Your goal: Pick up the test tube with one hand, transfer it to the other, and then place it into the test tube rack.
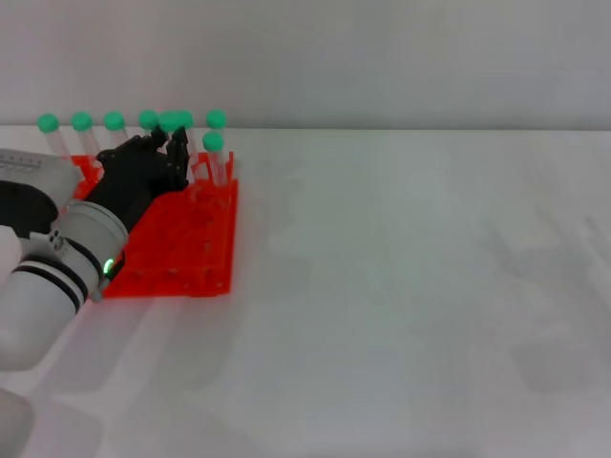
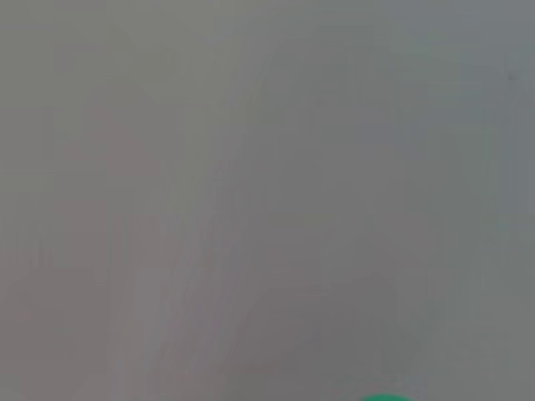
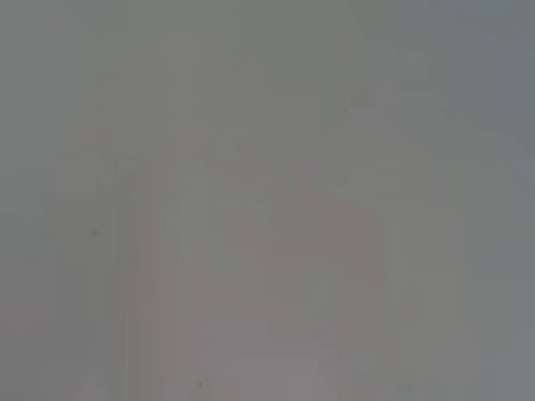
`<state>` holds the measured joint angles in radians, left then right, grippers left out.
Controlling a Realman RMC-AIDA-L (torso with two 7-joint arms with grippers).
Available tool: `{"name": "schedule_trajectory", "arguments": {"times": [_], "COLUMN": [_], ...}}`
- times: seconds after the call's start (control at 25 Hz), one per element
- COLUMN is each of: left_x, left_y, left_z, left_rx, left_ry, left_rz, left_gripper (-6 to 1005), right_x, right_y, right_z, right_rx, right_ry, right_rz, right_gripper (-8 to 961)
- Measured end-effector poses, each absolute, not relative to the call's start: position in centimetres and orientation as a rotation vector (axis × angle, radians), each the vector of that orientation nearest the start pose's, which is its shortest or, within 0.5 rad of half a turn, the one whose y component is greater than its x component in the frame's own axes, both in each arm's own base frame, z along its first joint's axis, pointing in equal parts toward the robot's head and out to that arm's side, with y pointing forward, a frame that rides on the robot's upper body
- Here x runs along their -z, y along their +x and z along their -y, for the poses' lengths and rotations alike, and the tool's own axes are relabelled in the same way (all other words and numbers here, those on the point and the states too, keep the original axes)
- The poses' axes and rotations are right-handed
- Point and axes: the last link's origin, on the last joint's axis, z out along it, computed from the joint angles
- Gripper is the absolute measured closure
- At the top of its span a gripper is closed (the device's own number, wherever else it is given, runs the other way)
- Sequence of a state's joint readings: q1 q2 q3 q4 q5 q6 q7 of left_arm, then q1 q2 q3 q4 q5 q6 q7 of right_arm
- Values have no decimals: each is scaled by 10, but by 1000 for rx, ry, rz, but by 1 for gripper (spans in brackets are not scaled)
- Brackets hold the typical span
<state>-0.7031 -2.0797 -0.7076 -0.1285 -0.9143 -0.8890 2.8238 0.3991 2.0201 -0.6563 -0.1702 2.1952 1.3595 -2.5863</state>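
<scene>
The orange-red test tube rack point(image 1: 186, 248) lies at the left of the white table. My left gripper point(image 1: 170, 145), black on a silver-grey wrist with a green light, reaches over the rack to its back row. It is shut on the test tube point(image 1: 172, 122), held upright with its green cap just above the fingertips, over the rack's far holes. A sliver of green cap point(image 2: 384, 398) shows at the edge of the left wrist view. The right gripper is out of view, and the right wrist view shows only a blank grey surface.
Several other green-capped tubes point(image 1: 81, 122) stand along the rack's back row, and one point(image 1: 213, 143) stands at its right back corner. The table point(image 1: 410, 286) stretches to the right of the rack. A grey wall rises behind.
</scene>
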Motion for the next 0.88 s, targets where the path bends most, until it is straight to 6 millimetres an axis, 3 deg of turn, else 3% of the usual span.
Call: {"name": "schedule_trajectory", "arguments": {"times": [0.52,0.72,0.88], "left_x": [53,54,47], "left_y": [-279,-292,-306], "left_z": [-399,-382,-358], "left_rx": [622,656,722], "left_ry": [-1843,-1808,-1748], "left_rz": [694,729,724], "left_gripper": [680,674,587], "right_x": [-57,-58,-59], "right_y": [343,343,343], "right_z": [-324,-325,-326], "right_rx": [-890,-889,-888], "right_ry": [-1638,-1637,-1637], "right_rz": [-467,-462,-458], "right_gripper": [152,151,152]}}
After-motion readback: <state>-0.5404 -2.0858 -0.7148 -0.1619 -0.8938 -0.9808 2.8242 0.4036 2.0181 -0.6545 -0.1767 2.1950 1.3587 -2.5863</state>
